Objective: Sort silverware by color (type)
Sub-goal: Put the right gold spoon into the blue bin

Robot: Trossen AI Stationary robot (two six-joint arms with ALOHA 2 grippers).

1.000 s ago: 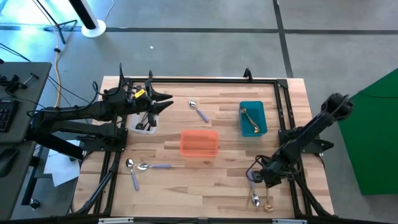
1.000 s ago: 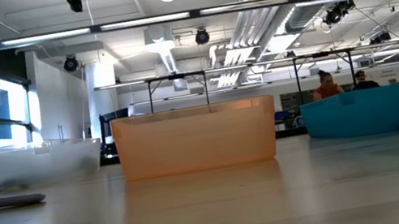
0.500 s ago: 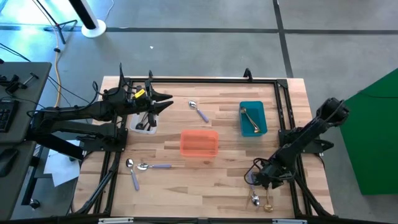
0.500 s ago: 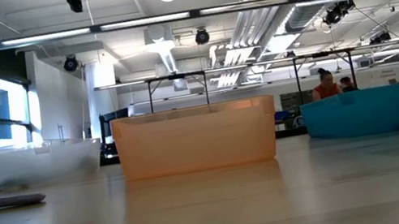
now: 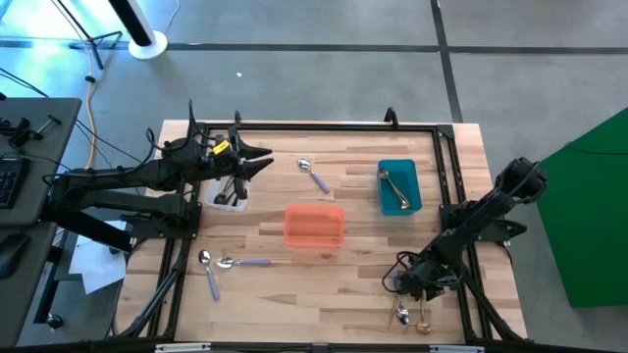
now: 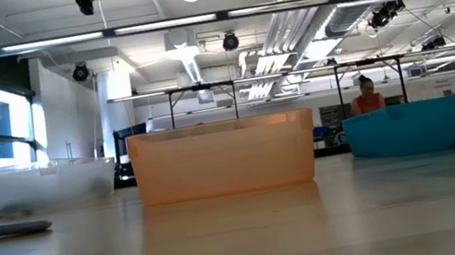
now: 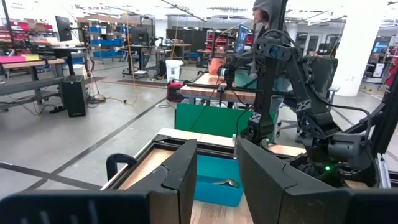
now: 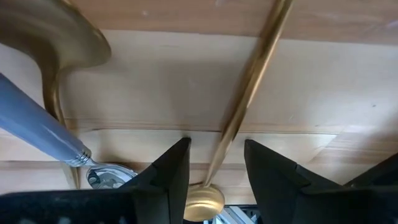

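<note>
Spoons lie scattered over the wooden desk (image 5: 363,255). The right end effector (image 5: 404,284) hangs low at the near right of the desk, its fingers (image 8: 168,177) apart, directly over a small cluster of spoons. In the right wrist view a gold spoon's handle (image 8: 249,87) runs up through the gap between the fingers, a second gold spoon (image 8: 59,43) lies beside it, and a lavender-handled spoon (image 8: 43,134) crosses just outside one finger; nothing is gripped. From above, that cluster (image 5: 412,316) shows just nearer than the end effector.

The left end effector (image 5: 257,161) waits at the far left, its fingers apart and empty, above the clear bin (image 5: 228,196) that holds black spoons. A lavender-handled spoon (image 5: 314,176) lies just right of it. Two more lavender-handled spoons (image 5: 231,263) lie at the near left. The orange bin (image 5: 314,226) stands mid-desk, and the teal bin (image 5: 399,186), to its far right, holds a gold spoon (image 5: 392,191).
</note>
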